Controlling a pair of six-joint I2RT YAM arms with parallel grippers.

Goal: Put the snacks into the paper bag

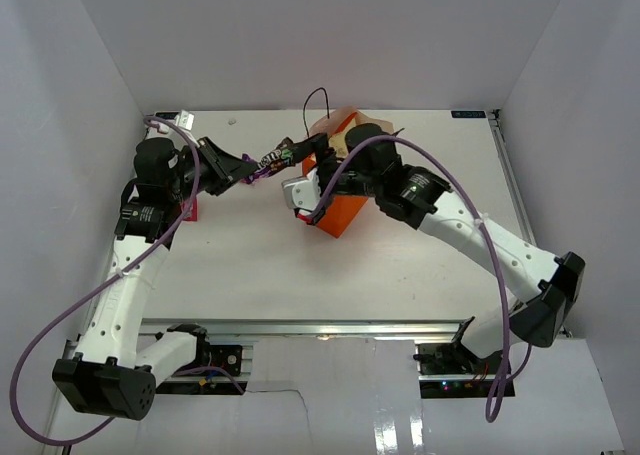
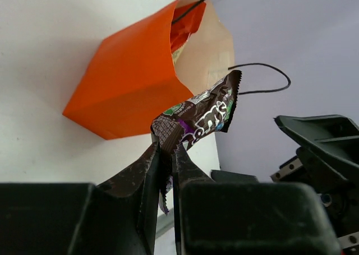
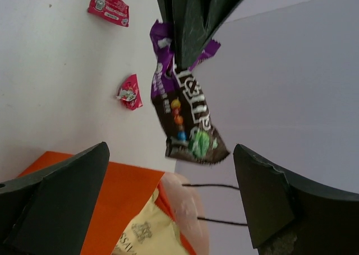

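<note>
Carrying 1 purple-brown candy packet (image 2: 197, 116) toward the paper bag (image 1: 338, 207), I had my left gripper (image 2: 166, 154) pinched tight on the packet's lower end, so it hung in the air just short of the bag's open mouth. My right gripper (image 3: 168, 204) stood spread wide right at the bag's rim, holding nothing, with a yellow packet (image 3: 147, 232) already showing inside the bag. 2 pink-red packets (image 3: 108, 7) lay on the table (image 1: 250, 265), well apart from the bag. As I judged it, the step in hand was the handover to my right gripper; next I needed to close my right gripper on the packet, then open my left fingers.
</note>
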